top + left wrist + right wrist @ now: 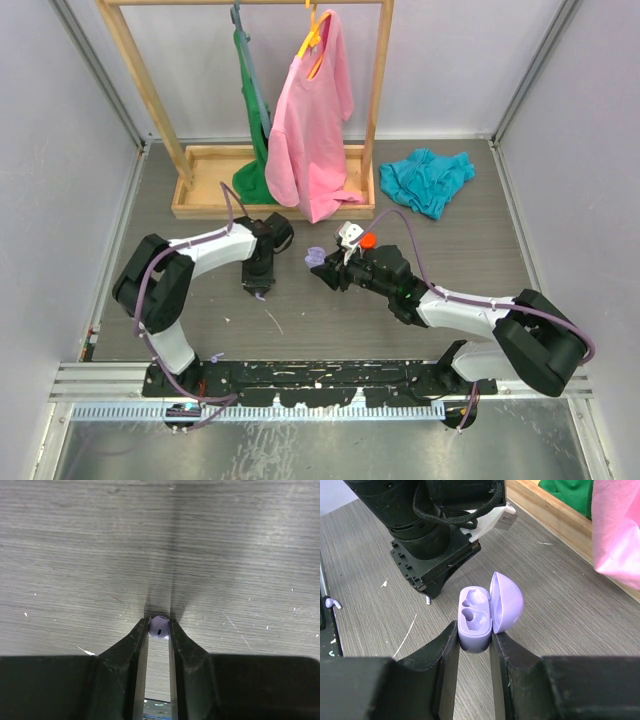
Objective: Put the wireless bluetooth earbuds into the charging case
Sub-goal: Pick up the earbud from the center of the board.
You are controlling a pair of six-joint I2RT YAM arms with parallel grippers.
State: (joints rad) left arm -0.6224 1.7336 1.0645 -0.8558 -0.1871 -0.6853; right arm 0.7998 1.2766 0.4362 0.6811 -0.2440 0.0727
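Grey table beneath lilac earbud, stem pointing down.

You have one charging case and two lilac buds: first earbud, second earbud. You count three garments.

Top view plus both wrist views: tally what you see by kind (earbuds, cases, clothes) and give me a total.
Earbuds: 2, the held earbud and the loose earbud, both lilac
Charging case: 1, lilac, lid open, both sockets empty
Clothes: 3, the green garment, the pink shirt, the teal garment
Total: 6
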